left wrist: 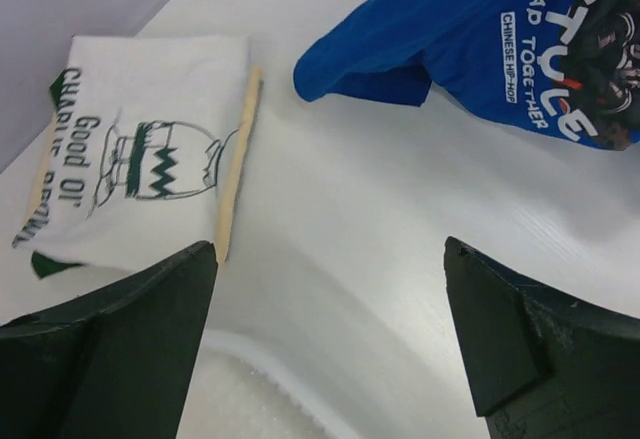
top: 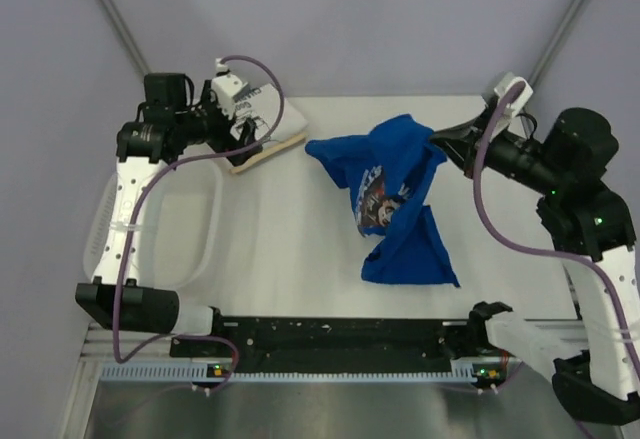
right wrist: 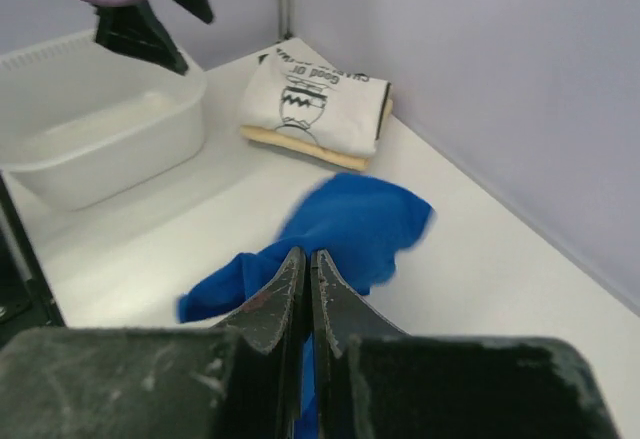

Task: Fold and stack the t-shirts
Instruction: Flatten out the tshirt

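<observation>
The royal blue t-shirt [top: 395, 199] hangs crumpled over mid-table, its print facing up. My right gripper [top: 440, 141] is shut on its far right edge and holds it lifted; in the right wrist view the closed jaws [right wrist: 308, 259] pinch blue cloth [right wrist: 350, 224]. The white t-shirt [top: 278, 127] lies folded at the back left, print up, on a tan layer. My left gripper [top: 245, 134] hovers open and empty beside it. In the left wrist view its fingers [left wrist: 330, 259] stand wide apart, with the white shirt [left wrist: 150, 149] ahead left and the blue shirt [left wrist: 500, 49] ahead right.
A white plastic basket [top: 205, 249] stands at the left of the table; its rim shows under the left gripper [left wrist: 270, 369] and in the right wrist view [right wrist: 100, 119]. Purple walls close the back and sides. A black rail [top: 340, 334] runs along the near edge.
</observation>
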`<action>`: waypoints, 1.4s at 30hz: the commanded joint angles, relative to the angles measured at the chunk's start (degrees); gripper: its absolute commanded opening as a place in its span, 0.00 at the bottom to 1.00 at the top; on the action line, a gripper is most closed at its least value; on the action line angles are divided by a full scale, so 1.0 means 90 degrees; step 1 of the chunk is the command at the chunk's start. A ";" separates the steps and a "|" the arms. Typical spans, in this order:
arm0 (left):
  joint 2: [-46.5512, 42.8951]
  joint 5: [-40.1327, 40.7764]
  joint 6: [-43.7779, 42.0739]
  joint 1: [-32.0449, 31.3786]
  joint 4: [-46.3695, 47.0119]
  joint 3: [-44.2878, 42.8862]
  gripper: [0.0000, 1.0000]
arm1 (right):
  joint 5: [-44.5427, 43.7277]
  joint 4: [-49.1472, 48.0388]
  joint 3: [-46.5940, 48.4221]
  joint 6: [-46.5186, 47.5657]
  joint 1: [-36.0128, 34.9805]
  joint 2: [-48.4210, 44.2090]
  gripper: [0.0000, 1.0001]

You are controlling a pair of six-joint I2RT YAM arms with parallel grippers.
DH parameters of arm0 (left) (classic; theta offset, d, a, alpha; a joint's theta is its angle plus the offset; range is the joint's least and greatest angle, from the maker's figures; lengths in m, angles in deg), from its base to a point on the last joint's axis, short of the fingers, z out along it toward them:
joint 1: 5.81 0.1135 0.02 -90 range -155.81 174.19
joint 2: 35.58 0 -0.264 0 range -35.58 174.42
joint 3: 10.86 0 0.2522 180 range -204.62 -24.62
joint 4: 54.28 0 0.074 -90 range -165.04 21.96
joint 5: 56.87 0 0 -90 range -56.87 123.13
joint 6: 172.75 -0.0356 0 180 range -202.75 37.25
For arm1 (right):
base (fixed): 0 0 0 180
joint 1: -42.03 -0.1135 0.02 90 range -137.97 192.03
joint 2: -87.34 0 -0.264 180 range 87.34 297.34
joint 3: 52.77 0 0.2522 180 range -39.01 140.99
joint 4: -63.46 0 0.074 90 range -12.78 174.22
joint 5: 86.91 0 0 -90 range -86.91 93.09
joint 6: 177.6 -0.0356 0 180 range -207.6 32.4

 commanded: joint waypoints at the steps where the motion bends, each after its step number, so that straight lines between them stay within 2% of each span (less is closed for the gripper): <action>1: 0.0074 -0.0057 -0.0887 -0.1165 -0.0339 0.0090 0.99 | 0.1448 0.0383 -0.0574 -0.0179 0.0543 -0.0120 0.00; 4: 0.0415 0.0178 -0.1279 -0.2162 -0.0233 0.0500 0.99 | 0.1430 0.0383 -0.0692 -0.0286 0.0826 -0.0092 0.00; 7: 0.0961 0.0597 -0.1289 -0.2730 0.0333 0.0872 0.99 | 0.1352 0.0354 -0.0780 -0.0520 0.1266 -0.0004 0.00; 13: 0.2563 0.1339 -0.1513 -0.3590 0.0392 0.0278 0.99 | 0.1185 0.0335 -0.0848 -0.0619 0.1745 0.0035 0.00; 18: 0.3774 0.1867 -0.2079 -0.3835 0.1261 -0.0464 0.99 | 0.1059 0.0305 -0.0926 -0.0560 0.1765 0.0065 0.00; 22: 0.4741 0.1956 -0.2548 -0.3855 0.1292 -0.1138 0.99 | 0.1020 0.0305 -0.1014 -0.0521 0.1824 0.0016 0.00; 28: 0.5309 0.2024 -0.2559 -0.3903 0.1370 -0.1286 0.97 | 0.0766 0.0276 -0.0985 -0.0580 0.1902 0.0026 0.00; 30: 0.5358 0.2015 -0.2462 -0.3913 0.1350 -0.1295 0.82 | 0.0649 0.0257 -0.0936 -0.0648 0.1960 0.0016 0.00; 31: 0.5358 0.2082 -0.2355 -0.3913 0.1350 -0.1295 0.64 | 0.0600 0.0247 -0.0926 -0.0667 0.1980 -0.0003 0.00; 33: 0.5310 0.2229 -0.2159 -0.3923 0.1360 -0.1325 0.35 | 0.0580 0.0227 -0.0907 -0.0697 0.2029 -0.0033 0.00; 34: 0.5251 0.2278 -0.2120 -0.3913 0.1370 -0.1325 0.12 | 0.0590 0.0218 -0.0897 -0.0726 0.2038 -0.0052 0.00; 35: 0.5202 0.2375 -0.2052 -0.3923 0.1399 -0.1315 0.00 | 0.0590 0.0198 -0.0887 -0.0746 0.2048 -0.0062 0.00; 40: 0.4705 0.3331 -0.1613 -0.3806 0.1496 -0.1490 0.00 | 0.0424 0.0217 -0.0712 -0.0892 0.2058 -0.0101 0.00; 42: 0.4413 0.3625 -0.1281 -0.3602 0.1458 -0.1763 0.00 | 0.0278 0.0208 -0.0517 -0.1204 0.2340 -0.0014 0.00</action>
